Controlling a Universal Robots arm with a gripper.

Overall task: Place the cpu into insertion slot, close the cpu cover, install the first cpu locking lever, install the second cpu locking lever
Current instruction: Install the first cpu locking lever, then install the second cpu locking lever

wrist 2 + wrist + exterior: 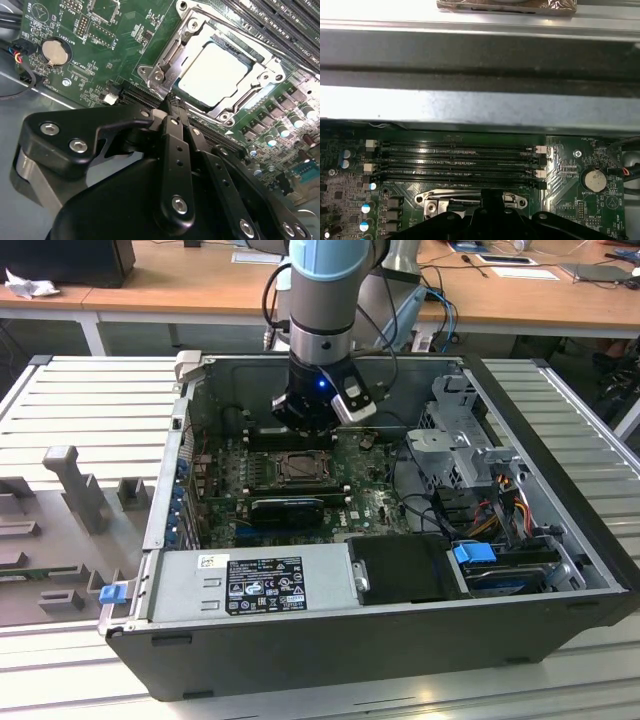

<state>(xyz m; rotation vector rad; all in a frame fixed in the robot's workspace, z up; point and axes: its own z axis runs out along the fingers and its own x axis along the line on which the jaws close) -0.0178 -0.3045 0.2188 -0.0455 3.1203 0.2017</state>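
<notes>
While the gripper [172, 102] hangs over the green motherboard [100, 65], its two black fingers [176, 131] lie pressed together with no gap showing and nothing between them, their tips at the near edge of the insertion slot [165, 50]. The cpu [217, 70] lies seated in that slot, its pale top showing through the window of the cpu cover [192, 30], which lies flat over it. In the exterior view the gripper [305, 425] sits just above the slot [297, 468] inside the open computer case [400, 640].

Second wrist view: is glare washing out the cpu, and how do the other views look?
In the second wrist view, the cpu top reads bright and washed, and the cpu cover glints. In the exterior view, the case interior is dim around the insertion slot. In the first wrist view, the memory slots look soft.
</notes>
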